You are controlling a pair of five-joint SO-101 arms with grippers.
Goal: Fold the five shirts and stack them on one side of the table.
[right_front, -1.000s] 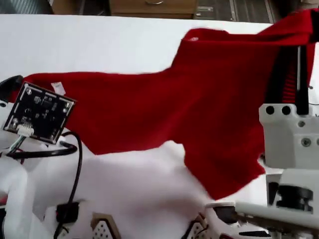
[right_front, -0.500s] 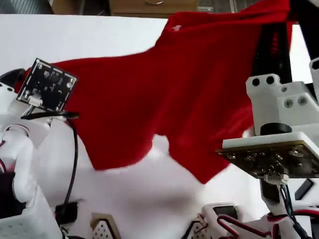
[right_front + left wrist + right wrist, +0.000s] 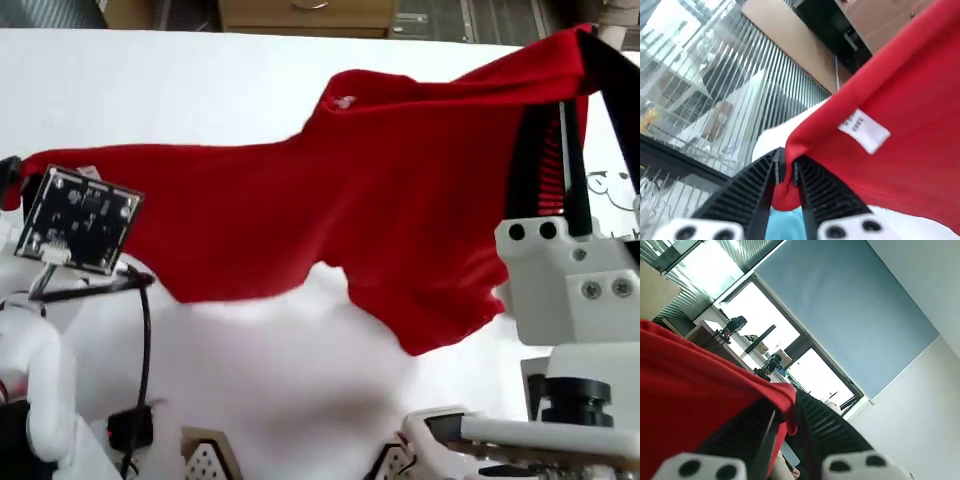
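A red shirt (image 3: 360,210) hangs stretched above the white table (image 3: 180,90), held up at two corners. My left gripper (image 3: 788,172) is shut on the shirt's corner (image 3: 790,192) near a white label (image 3: 863,131); in the high view that corner sits at the far left (image 3: 15,175). My right gripper (image 3: 785,425) is shut on another corner of the red shirt (image 3: 700,400), raised at the upper right of the high view (image 3: 585,50). The shirt's lower edge sags toward the table in the middle.
The left arm's camera board (image 3: 80,220) and cable (image 3: 145,330) stand at the near left. The right arm's white body (image 3: 575,300) rises at the near right. Wooden furniture (image 3: 305,15) lines the far edge behind the table.
The shirt has swung and shifted as both arms moved; the right-hand corner stays high, the left arm's camera board dropped slightly, and the hanging lower edge moved up.
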